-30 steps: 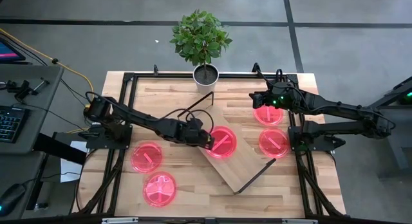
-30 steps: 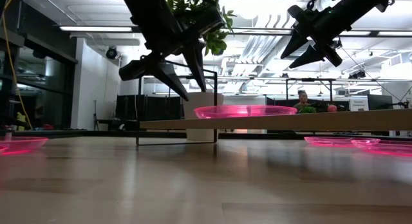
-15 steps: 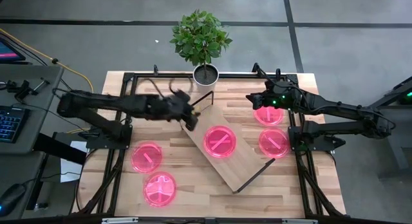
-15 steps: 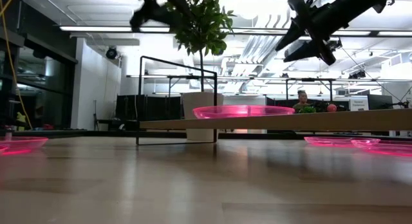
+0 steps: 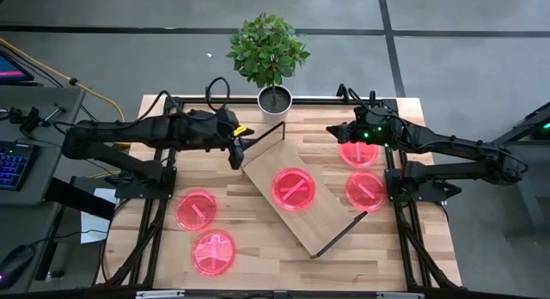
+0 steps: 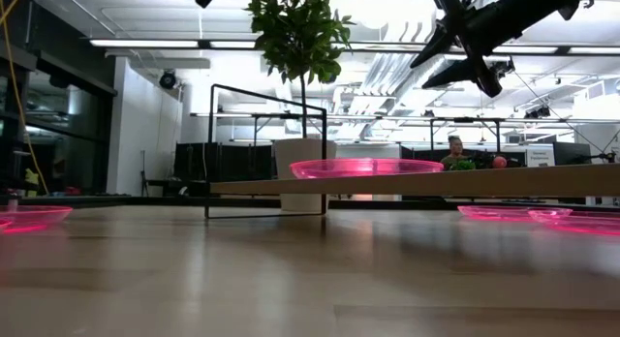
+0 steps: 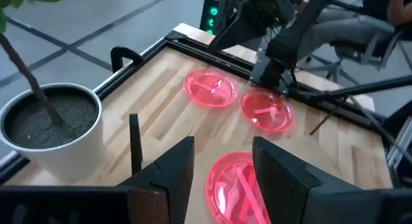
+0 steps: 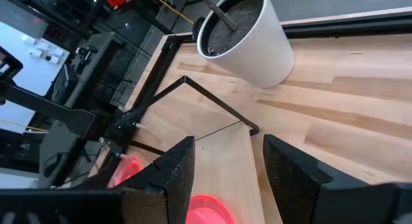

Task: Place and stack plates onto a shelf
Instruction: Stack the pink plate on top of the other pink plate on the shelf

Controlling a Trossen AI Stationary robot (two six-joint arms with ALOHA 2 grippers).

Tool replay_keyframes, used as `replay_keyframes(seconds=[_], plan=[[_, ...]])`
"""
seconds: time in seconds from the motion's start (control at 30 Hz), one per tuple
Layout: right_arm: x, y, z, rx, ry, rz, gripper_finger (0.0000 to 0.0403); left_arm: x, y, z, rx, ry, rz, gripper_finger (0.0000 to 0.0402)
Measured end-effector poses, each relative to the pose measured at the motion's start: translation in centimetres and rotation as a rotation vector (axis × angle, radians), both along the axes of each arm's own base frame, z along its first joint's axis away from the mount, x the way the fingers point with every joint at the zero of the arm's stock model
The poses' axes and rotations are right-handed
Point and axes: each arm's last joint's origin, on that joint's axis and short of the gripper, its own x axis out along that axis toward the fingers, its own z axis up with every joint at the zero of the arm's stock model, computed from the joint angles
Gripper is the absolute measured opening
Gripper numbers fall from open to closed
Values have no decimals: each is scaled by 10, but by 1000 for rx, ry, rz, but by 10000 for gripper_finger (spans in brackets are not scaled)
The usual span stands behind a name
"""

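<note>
One pink plate (image 5: 294, 189) lies flat on the light-wood shelf (image 5: 322, 223), which stands slantwise mid-table on black wire frames. In the low view the plate (image 6: 368, 168) rests on the raised board. Two more plates (image 5: 196, 209) (image 5: 213, 252) lie on the table's left side, and two (image 5: 359, 153) (image 5: 365, 190) on its right. My left gripper (image 5: 236, 153) is open and hovers over the shelf's far-left end, empty (image 7: 222, 166). My right gripper (image 5: 332, 131) is open too. It hangs high beside the far-right plate, pointing toward the shelf (image 8: 228, 166).
A potted plant in a white pot (image 5: 275, 99) stands at the far edge between the two grippers. The shelf's wire frame (image 5: 268, 136) rises close to my left gripper. Black rails (image 5: 163, 161) run along the table's sides. Bare wood lies along the near edge.
My left gripper, open beside the plate on the shelf a second ago, has risen and drawn back toward the table's far left. The plate has stayed on the shelf. My right gripper has risen slightly and edged toward the left.
</note>
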Motion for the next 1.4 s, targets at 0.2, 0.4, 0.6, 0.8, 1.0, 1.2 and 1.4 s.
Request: replay_keyframes(seconds=[0.2, 0.4, 0.6, 0.8, 1.0, 1.2, 1.4], plan=[[0, 0, 0, 10, -4, 5, 167, 1, 13, -10, -10, -75, -42, 146], [0, 1, 0, 16, -7, 19, 167, -17, 29, -33, -106, -266, -64, 146], [1, 1, 1, 29, -21, 13, 167, -37, 39, -38, -92, -365, -12, 146], [1, 1, 1, 51, -31, 3, 167, -43, 46, -36, -43, -369, 12, 146], [1, 1, 1, 102, -52, 2, 167, -43, 48, -36, 16, -350, 30, 147], [-4, 3, -14, 247, 59, -70, 167, -43, 48, -36, 23, -347, 27, 147], [-19, 6, -51, 379, 469, -246, 167, -42, 47, -38, 21, -338, 27, 149]])
